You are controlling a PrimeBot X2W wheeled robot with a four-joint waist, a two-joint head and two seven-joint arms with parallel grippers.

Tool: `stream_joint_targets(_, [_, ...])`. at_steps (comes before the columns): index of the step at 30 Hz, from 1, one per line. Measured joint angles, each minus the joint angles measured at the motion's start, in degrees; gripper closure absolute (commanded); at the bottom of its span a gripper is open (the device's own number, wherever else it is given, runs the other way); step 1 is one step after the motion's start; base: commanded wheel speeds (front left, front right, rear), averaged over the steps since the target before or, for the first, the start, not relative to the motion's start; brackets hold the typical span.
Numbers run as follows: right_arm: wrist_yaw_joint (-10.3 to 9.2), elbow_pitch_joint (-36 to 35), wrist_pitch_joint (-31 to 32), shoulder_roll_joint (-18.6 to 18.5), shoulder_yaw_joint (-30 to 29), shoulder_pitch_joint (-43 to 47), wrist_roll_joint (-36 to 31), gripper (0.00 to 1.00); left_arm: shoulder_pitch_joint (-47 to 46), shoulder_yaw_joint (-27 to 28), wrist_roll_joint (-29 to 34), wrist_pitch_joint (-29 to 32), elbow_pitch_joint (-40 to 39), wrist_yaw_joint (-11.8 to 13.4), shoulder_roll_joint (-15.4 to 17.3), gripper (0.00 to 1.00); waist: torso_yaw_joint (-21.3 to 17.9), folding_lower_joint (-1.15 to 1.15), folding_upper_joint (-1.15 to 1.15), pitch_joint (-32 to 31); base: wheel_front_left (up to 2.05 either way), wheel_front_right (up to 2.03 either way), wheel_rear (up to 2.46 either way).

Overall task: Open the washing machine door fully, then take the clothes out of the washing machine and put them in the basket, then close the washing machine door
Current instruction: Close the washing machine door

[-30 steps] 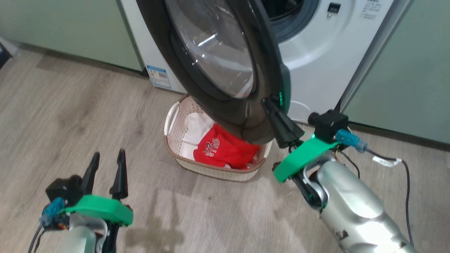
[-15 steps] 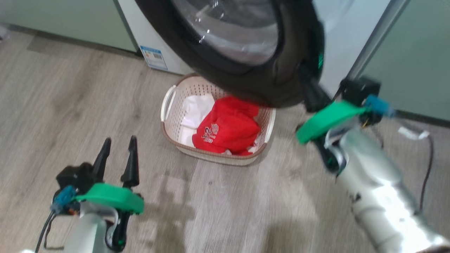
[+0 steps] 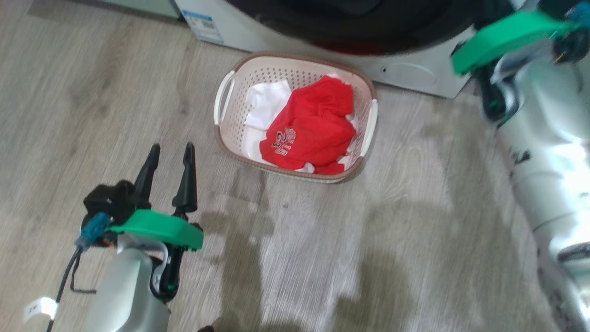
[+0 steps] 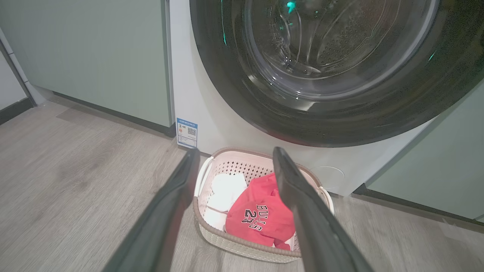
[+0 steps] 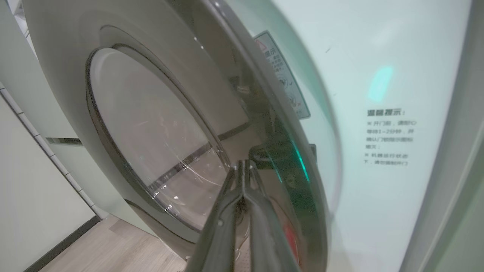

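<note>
Right jaws: pinched fully together, nothing btwn them. The two fingers (image 5: 227, 223) meet in one point, and that point sits at the glossy black rim of the washing machine door (image 5: 151, 128), on its free edge by the dark latch. Touching or just off it, can't tell from the wrist view. Left jaws: spread wide, empty, fingers (image 3: 186, 177) pointing away over bare floor (image 3: 368, 253), not involved.

Risks, my read:
1) Closed tips on a curved, slick rim = tiny contact. If the push isn't square they prob. skid off toward the washing machine (image 5: 378, 75) front & the door doesn't catch.
2) Door looks about flat to the front in the left wrist view, but latched or not isn't visible. Backing off too early could leave it ajar, task unfinished.
3) The right arm (image 3: 544, 152) reaches up at far right; a low swing on the way out could clip the basket (image 3: 235, 110).

Positions:
- Door: far side, directly ahead of right jaws, well beyond & right of left jaws.
- Basket: on the floor just near of the machine's foot, below the door, right of & a bit beyond left jaws, well left of & below right jaws.
- The clothes (image 3: 313, 124) are in it: red jersey (image 4: 261, 223) on the right, white garment (image 3: 265, 103) at left, partly under the red.
- Drum (image 4: 321, 37) behind the window looks empty.
</note>
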Motion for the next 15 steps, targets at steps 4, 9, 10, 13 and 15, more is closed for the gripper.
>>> stream_joint_targets(4, [0.00, 3.0, 0.0, -1.0, -1.1, -4.3, 0.0, 1.00, -1.5, -0.4, 0.0, 0.0, -0.1, 0.0, -0.3, 0.00, 1.0, 0.00, 0.00, 1.7, 0.00, 0.00, 0.00])
stream_joint_targets(9, [0.01, 5.6, 0.0, -1.2, -3.1, -7.9, -0.5, 1.00, -1.5, -0.6, 0.0, 0.0, -0.2, 0.0, -0.5, 0.00, 1.8, 0.00, 0.00, 2.8, 0.00, 0.00, 0.00])
stream_joint_targets(10, [0.01, 6.0, 0.0, -1.2, -3.6, -8.4, -0.5, 1.00, -1.5, -0.6, 0.0, 0.0, -0.2, 0.0, -0.5, 0.00, 1.9, 0.00, 0.00, 2.8, 0.00, 0.00, 0.00])
stream_joint_targets(13, [0.19, 7.4, 0.0, -1.0, -5.6, -9.6, -0.5, 1.00, -1.5, -1.1, -0.1, 0.0, -0.2, 0.0, -0.5, 0.00, 2.0, 0.00, 0.00, 3.2, 0.00, 0.00, 0.00])
stream_joint_targets(15, [0.54, 8.1, 0.0, -0.9, -6.1, -10.1, -1.5, 1.00, -1.5, -1.4, -0.1, 0.0, -0.2, 0.0, -0.5, 0.00, 2.0, 0.00, 0.00, 3.5, 0.00, 0.00, 0.00])
